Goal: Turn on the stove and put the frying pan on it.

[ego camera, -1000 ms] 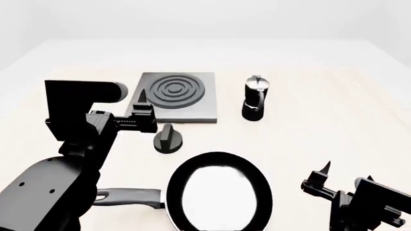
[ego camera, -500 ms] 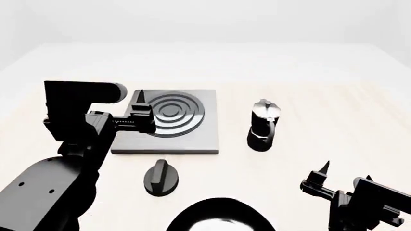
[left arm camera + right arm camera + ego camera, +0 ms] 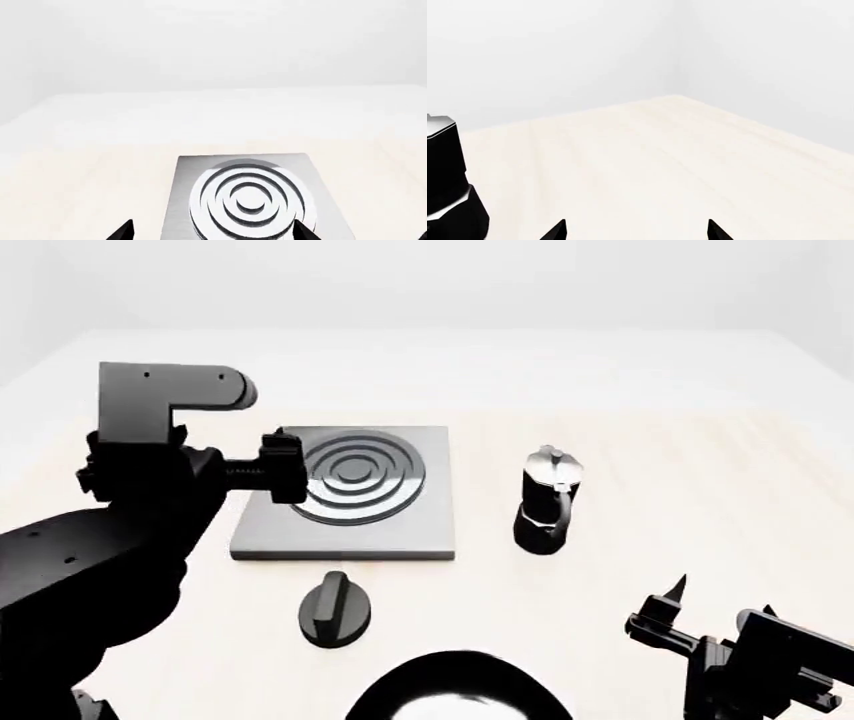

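The knob [image 3: 332, 610] sits lower centre, below the stove [image 3: 350, 492]; small, stiff, pinch its ridge. The pan [image 3: 454, 687] (heavy, rigid) peeks at bottom edge. Left gripper [image 3: 283, 468] and right gripper [image 3: 663, 612] are spread, empty.

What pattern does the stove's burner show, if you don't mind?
Concentric grey rings on the stove, clearest in the left wrist view.

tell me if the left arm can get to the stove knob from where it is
Probably yes. The left gripper hangs open over the stove plate, and the knob sits apart just in front of the plate with nothing between them.
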Tool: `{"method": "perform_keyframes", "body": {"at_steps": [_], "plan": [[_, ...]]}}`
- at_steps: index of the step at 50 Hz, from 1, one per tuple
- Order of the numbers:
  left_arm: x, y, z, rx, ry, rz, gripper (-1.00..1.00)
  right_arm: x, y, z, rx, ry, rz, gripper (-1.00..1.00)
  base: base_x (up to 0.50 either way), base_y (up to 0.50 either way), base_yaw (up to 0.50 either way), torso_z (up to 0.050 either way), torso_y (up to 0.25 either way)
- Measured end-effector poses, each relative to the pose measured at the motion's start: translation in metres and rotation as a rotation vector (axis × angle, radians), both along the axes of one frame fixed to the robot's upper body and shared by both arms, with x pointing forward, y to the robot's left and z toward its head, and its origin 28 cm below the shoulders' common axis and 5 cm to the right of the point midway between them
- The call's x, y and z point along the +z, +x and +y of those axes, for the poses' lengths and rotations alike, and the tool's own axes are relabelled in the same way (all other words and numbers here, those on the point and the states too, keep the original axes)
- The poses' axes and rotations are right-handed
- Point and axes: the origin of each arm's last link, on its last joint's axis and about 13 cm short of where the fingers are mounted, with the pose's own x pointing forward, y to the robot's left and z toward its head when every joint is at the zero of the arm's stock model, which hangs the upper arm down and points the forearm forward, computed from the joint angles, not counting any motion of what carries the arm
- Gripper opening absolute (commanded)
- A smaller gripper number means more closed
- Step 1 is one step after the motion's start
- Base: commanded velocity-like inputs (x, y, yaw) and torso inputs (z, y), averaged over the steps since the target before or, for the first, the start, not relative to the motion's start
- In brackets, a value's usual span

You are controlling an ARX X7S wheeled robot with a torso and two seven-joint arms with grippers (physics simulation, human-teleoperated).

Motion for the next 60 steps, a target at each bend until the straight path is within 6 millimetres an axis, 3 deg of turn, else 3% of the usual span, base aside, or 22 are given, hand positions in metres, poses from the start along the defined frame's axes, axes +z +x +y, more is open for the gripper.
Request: {"method": "perform_keyframes", "body": {"at_steps": [7, 23, 60], "plan": [[0.008, 0.001, -0.003, -0.064, -0.018, 0.184, 1.0, 0.0, 0.0, 0.0, 0.0, -0.001, 0.002, 1.0, 0.0, 0.0, 0.0, 0.0, 0.0], [0.011, 0.005, 0.015, -0.055, -0.092, 0.448, 1.0, -0.001, 0.0, 0.0, -0.001, -0.004, 0.009, 1.0, 0.0, 0.0, 0.0, 0.0, 0.0], [-0.026, 0.009, 0.033, 0.073, -0.155, 0.66, 1.0, -0.004, 0.001, 0.0, -0.002, -0.007, 0.021, 1.0, 0.0, 0.0, 0.0, 0.0, 0.0]]}}
